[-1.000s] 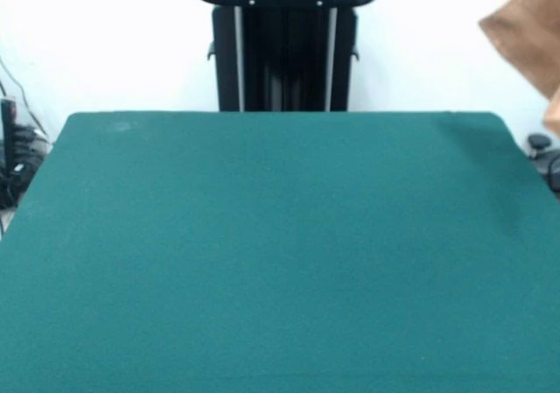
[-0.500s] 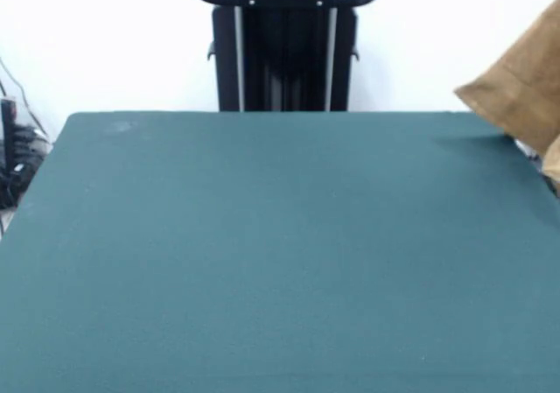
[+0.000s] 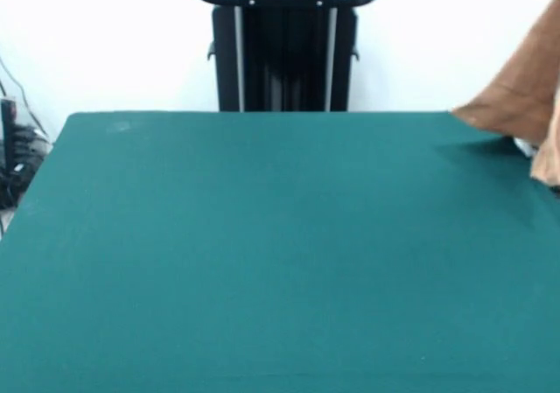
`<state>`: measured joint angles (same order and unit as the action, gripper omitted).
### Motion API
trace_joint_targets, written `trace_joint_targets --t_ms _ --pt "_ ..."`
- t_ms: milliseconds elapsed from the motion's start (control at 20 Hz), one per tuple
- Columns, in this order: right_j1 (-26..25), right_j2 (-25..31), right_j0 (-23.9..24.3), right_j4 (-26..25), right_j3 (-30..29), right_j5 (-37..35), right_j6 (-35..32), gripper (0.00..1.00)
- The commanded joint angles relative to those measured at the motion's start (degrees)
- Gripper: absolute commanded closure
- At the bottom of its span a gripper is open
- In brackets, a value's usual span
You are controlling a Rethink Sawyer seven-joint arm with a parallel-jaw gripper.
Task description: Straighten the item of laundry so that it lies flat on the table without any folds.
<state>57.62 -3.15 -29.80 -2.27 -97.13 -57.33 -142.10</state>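
Note:
The orange-tan towel [image 3: 523, 95] hangs in the air at the right edge of the front view, above the far right corner of the dark green table [image 3: 262, 253]. Its lower corner is just over the table's far edge and casts a shadow there. What holds it is out of the picture. A second tan fold [image 3: 548, 157] shows lower at the right edge. No gripper or arm shows in this view.
The robot's black pedestal [image 3: 285, 47] with its red top stands behind the table's far edge at centre. Cables and dark gear [image 3: 13, 152] lie off the table's left side.
The towel has come in from the right edge and dropped lower, from well above the table's corner to just over it.

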Motion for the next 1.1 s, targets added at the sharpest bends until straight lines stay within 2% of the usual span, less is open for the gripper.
trace_joint_targets --t_ms 50,450,700,850,1100 --pt "0.0 1.2 7.9 -0.8 -3.6 4.4 3.8 1.00" --pt "1.6 9.2 20.4 0.1 -6.5 6.1 19.0 1.00" --pt "3.0 12.2 24.6 -1.0 -9.0 9.1 20.7 1.00" --pt "2.0 14.3 26.9 -3.1 -10.2 13.3 20.5 1.00" --pt "0.7 16.3 30.5 -6.0 -10.5 13.5 21.3 1.00"
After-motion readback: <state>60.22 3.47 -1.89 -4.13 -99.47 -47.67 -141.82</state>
